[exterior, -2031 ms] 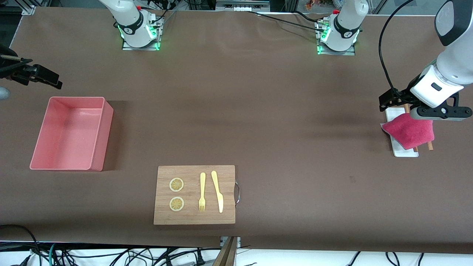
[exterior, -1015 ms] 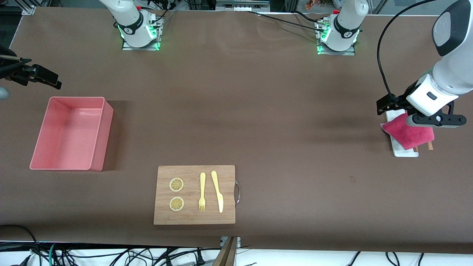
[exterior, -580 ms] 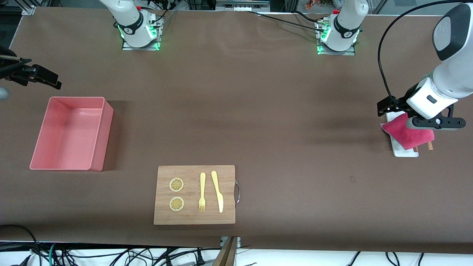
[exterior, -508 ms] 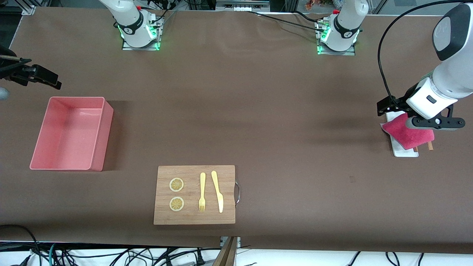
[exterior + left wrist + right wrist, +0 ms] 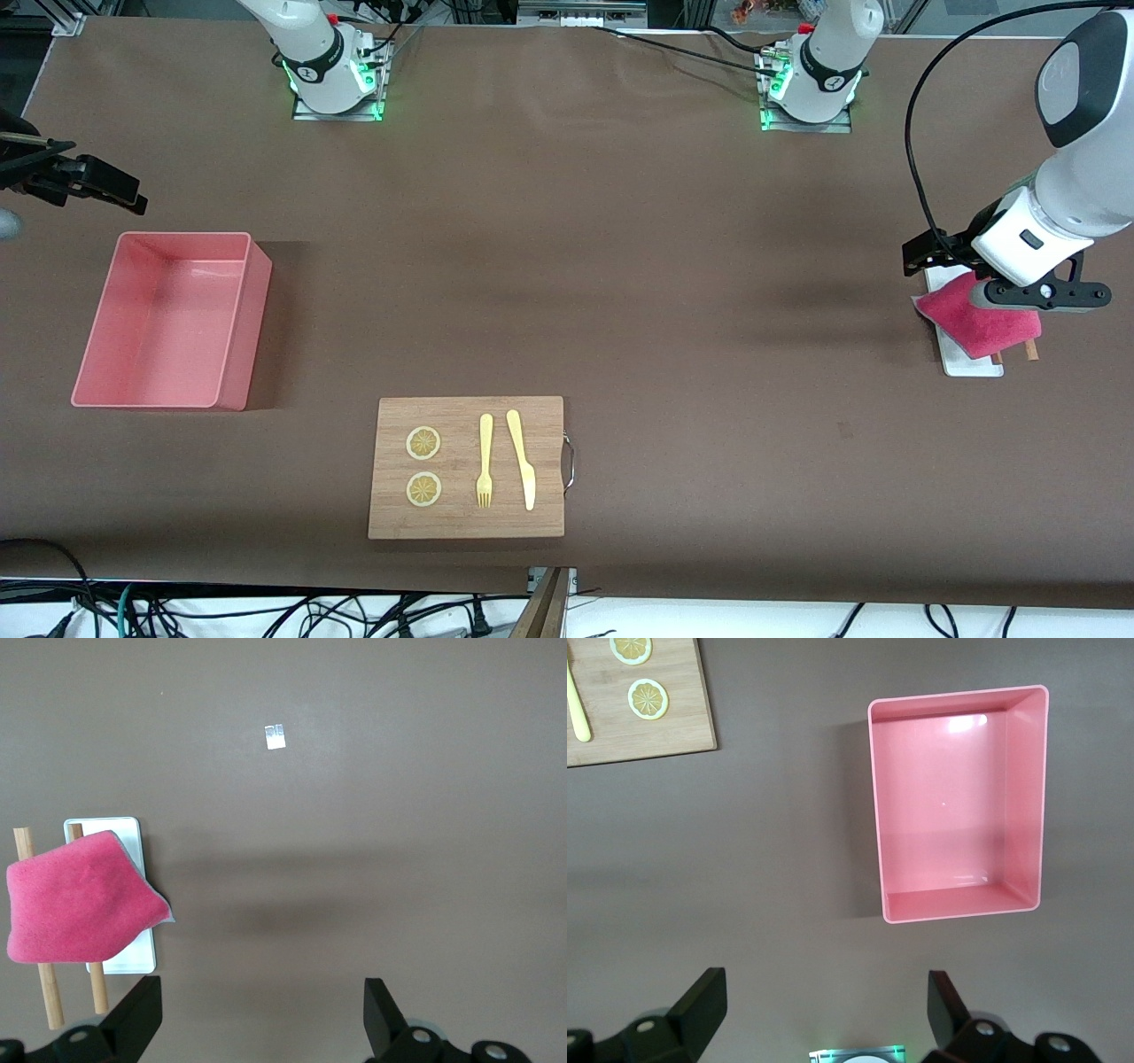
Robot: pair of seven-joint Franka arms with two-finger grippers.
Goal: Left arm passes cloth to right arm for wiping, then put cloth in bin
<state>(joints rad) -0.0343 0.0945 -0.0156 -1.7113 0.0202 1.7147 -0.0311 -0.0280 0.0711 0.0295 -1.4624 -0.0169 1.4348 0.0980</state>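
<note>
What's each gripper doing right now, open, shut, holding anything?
Left gripper: jaws open, empty, above the cloth on the white tray.
Right gripper: jaws open, empty, waiting above the table beside the bin.

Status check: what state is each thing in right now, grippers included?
Cloth: draped over tray and sticks, not gripped.
Bin: empty, upright.
Left gripper: open, over the table beside the cloth.
Right gripper: open, waiting beside the bin.
Board: holds lemon slices, fork, knife.
</note>
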